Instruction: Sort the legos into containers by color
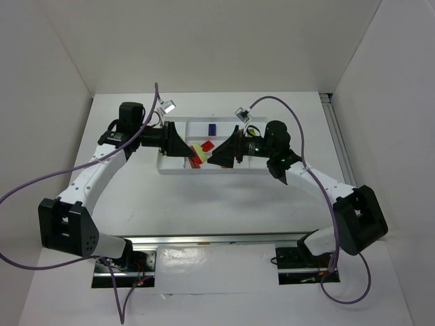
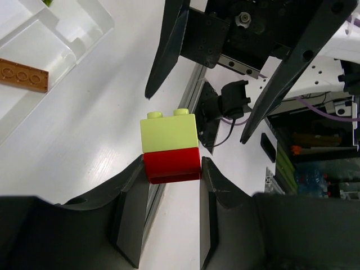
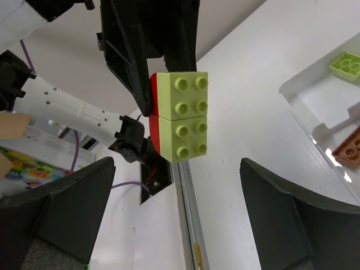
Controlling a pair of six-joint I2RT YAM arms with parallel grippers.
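LEGO STACK HELD FOR SEPARATION: A joined stack of legos, a red brick point(image 2: 171, 166) with yellow-green bricks point(image 3: 180, 115) pressed onto it, is held off the table by the left gripper point(image 2: 172, 169). Its fingers are closed narrowly on the two side faces of the red piece alone. In the overhead view the stack is seen between the two grippers, above the left-hand part of the white tray point(image 1: 178, 170); how high it is carried cannot be told. The right gripper point(image 3: 177, 180) is spread wide and holds nothing, its fingers set to either side of the studded yellow-green face without touching it. A seam is seen across that face from the right wrist, so two yellow-green pieces are judged to be seated side by side. The bricks are judged to be light, rigid, smooth-sided hard plastic. No crushing is to be feared, but a glossy flat face can slip or twist under a shallow pinch, and the stud joint is likely to resist a straight pull. The yellow-green part is best taken on its opposite flat sides, square on and close to the joint line, so that it can be levered off against the pinned red brick. Elsewhere, a dark blue brick point(image 1: 213, 128) is seen in a far compartment, and an orange-brown plate point(image 2: 22, 74) and a loose yellow-green brick point(image 3: 349, 64) are lying in neighbouring tray sections.
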